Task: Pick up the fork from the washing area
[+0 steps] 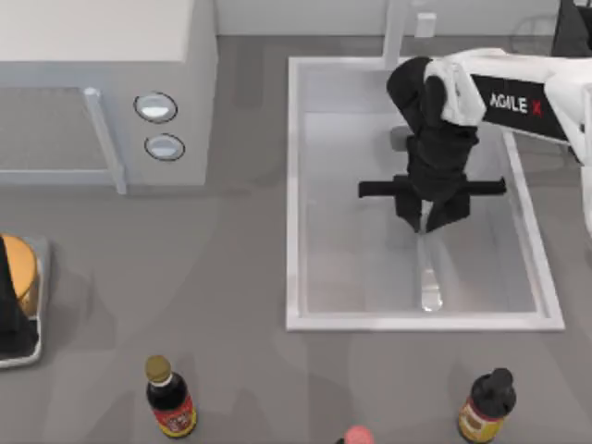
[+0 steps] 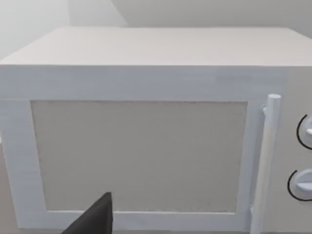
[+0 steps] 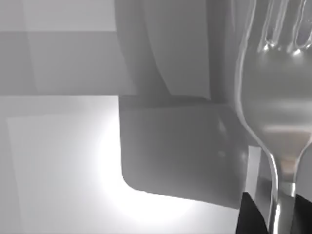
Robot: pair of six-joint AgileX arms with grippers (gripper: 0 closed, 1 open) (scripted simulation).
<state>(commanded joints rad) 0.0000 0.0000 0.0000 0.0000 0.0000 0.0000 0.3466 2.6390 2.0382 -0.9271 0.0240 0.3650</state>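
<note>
- Right arm reaches over the washing area [image 1: 294,185]; its tool, the right tool [image 1: 424,222], hangs over the basin's middle, pointing down.
- Fork [image 1: 428,277]: in the top view the handle runs from the tool tip toward the near rim of the basin, its widened end close to that rim. Long axis runs roughly far-to-near across the basin, across the arm's own line of reach.
- In the right wrist view the fork [image 3: 278,97] stands right in front of the camera, tines away from the tool and neck passing between the two dark fingertips [image 3: 251,214].
- Tool state: the two tips sit against either side of the fork's neck, so the right tool is judged to be pinching the fork. Whether the fork is clear of the basin floor cannot be told.
- Key relation: the fork lies directly under and within the right tool, not to one side; only a straight lift appears to be needed, no sideways correction. The long handle hanging beyond the grip could swing or tilt.
- Left arm is parked at the tabletop's left, facing the microwave [image 2: 146,146]. One dark finger of the left tool [image 2: 95,219] shows; its spread cannot be told.
- The right arm is far nearer the fork.
</note>
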